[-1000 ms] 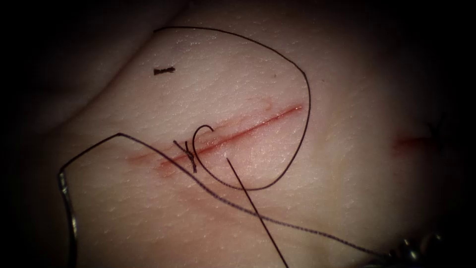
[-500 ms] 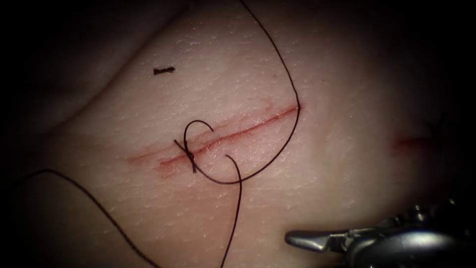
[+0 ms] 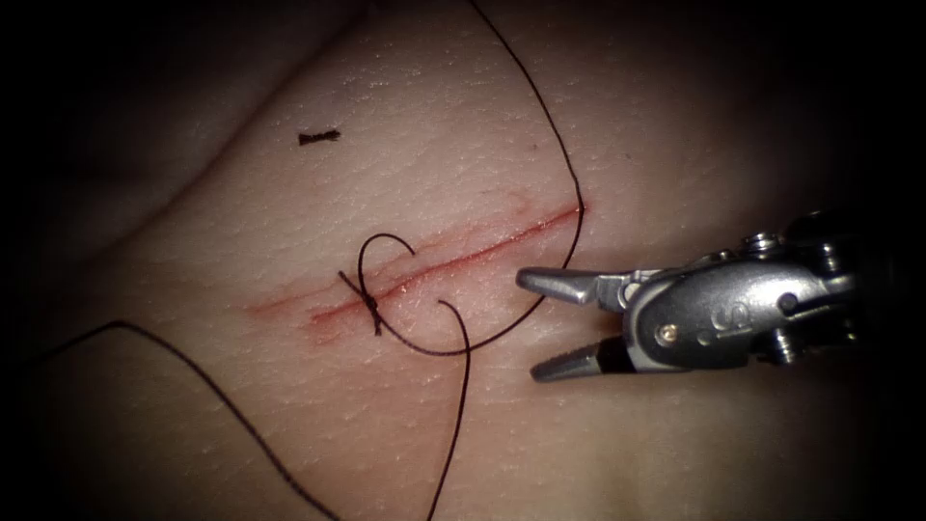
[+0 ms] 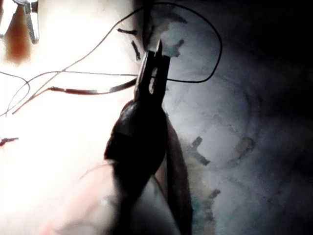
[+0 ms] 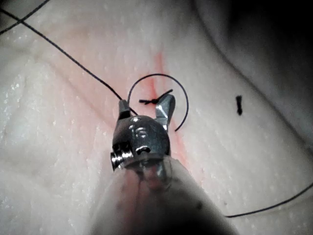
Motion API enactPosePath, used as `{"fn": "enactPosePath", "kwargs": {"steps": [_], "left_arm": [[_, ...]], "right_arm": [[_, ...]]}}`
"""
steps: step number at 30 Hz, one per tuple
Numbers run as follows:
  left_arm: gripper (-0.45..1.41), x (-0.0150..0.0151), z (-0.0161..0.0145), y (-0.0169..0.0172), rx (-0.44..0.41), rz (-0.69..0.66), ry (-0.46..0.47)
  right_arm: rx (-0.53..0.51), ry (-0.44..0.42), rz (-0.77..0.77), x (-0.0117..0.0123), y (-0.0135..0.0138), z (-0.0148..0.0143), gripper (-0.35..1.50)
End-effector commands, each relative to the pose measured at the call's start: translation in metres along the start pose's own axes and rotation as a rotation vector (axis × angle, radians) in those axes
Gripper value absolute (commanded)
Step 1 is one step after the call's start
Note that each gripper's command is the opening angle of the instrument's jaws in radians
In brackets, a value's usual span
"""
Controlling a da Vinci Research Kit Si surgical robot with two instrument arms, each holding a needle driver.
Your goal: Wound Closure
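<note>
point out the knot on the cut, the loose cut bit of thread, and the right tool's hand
dark thread knot (image 3: 370,305): endoscope view, on the crossing strands at the cut.
short dark cut thread end (image 3: 318,138): endoscope view, its middle.
right arm's silver hand (image 3: 540,324): endoscope view, midway between its open jaw tips.

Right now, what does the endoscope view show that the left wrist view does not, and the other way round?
Endoscope view: the knot across the cut, a cut end of thread lying apart from it, and the right tool holding nothing, near the cut's right end. Left wrist view: the left tool shut on the needle near one end, with the needle not in the tissue. Both: the right tool's open fingers, the thread and the tissue.
</note>
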Motion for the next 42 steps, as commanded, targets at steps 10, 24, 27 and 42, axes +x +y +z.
{"fn": "enactPosePath", "kwargs": {"steps": [10, 24, 27, 42], "left_arm": [[-0.45, -0.0007, 0.0007, 0.0005, 0.012, -0.004, -0.011], [-0.45, -0.0007, 0.0008, 0.0006, 0.013, -0.004, -0.012], [-0.45, -0.0007, 0.0009, 0.0005, 0.014, -0.004, -0.012], [-0.45, -0.0005, 0.0005, 0.0006, 0.013, -0.005, -0.013]], "right_arm": [[-0.025, -0.028, -0.038, -0.0083, 0.001, 0.0066, 1.03], [0.03, 0.015, -0.045, -0.0118, -0.0041, 0.0111, 0.89], [0.032, 0.025, -0.046, -0.011, -0.0042, 0.0116, 0.84], [0.08, 0.06, -0.057, -0.0099, -0.0042, 0.0134, -0.35]]}}
